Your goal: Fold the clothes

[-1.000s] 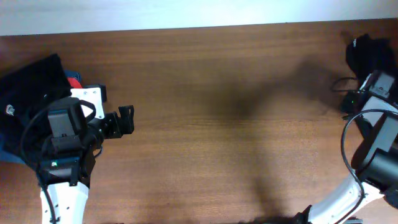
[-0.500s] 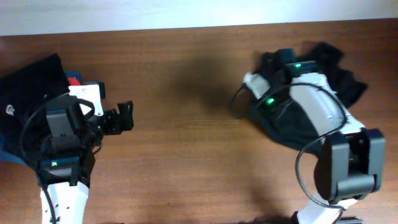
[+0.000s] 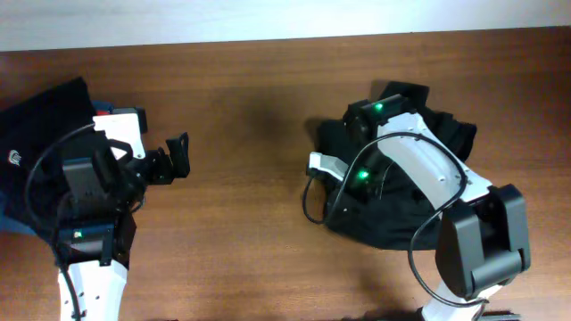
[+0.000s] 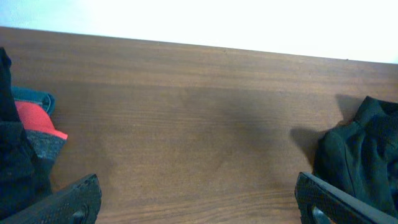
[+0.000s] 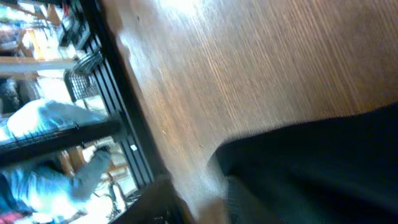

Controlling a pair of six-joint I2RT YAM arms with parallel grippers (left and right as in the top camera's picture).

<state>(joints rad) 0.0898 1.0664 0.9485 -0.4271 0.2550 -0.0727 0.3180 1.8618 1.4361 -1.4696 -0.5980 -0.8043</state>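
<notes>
A crumpled black shirt lies in a heap on the wooden table, right of centre. It also shows at the right edge of the left wrist view and fills the lower right of the right wrist view. My right gripper sits on the heap's left part and is opening, letting go of the cloth; its view is blurred. My left gripper is open and empty over bare wood, well left of the shirt. A folded black shirt with a white logo lies at the far left.
Red and teal cloth peeks out beside the folded stack, and shows in the left wrist view. The table's far edge meets a white wall. Bare wood lies between the two grippers.
My right arm swung from the table's far right corner toward the centre, bringing the black shirt along and setting it down right of centre. My left gripper turned slightly.
</notes>
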